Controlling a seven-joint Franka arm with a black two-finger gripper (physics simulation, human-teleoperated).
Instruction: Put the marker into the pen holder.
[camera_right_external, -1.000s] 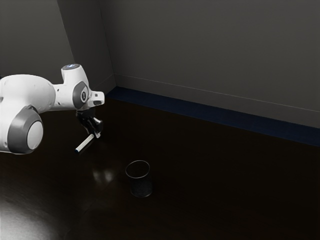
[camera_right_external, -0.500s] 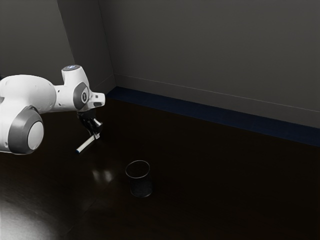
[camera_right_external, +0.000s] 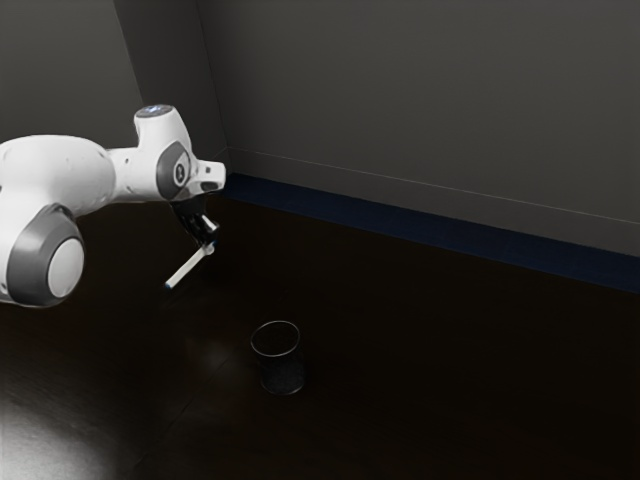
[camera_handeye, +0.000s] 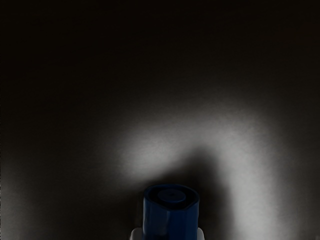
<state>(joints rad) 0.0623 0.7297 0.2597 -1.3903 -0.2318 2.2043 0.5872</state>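
- Gripper (camera_right_external: 209, 246): pinches the marker (camera_right_external: 187, 269), tilted, on the exterior view's left of the pen holder (camera_right_external: 282, 376).
- Carry high over the pen holder; turn the marker upright before lowering.

From my white-and-grey arm (camera_right_external: 60, 190), the black two-finger hand (camera_right_external: 209, 243) grips the slim white marker (camera_right_external: 187, 269), its blue tip slanting down. Well apart from it, I see the dark, round, open-topped pen holder (camera_right_external: 282, 372) upright on the dark, glossy table (camera_right_external: 450, 380), well in from the edge along the blue strip (camera_right_external: 430, 229).
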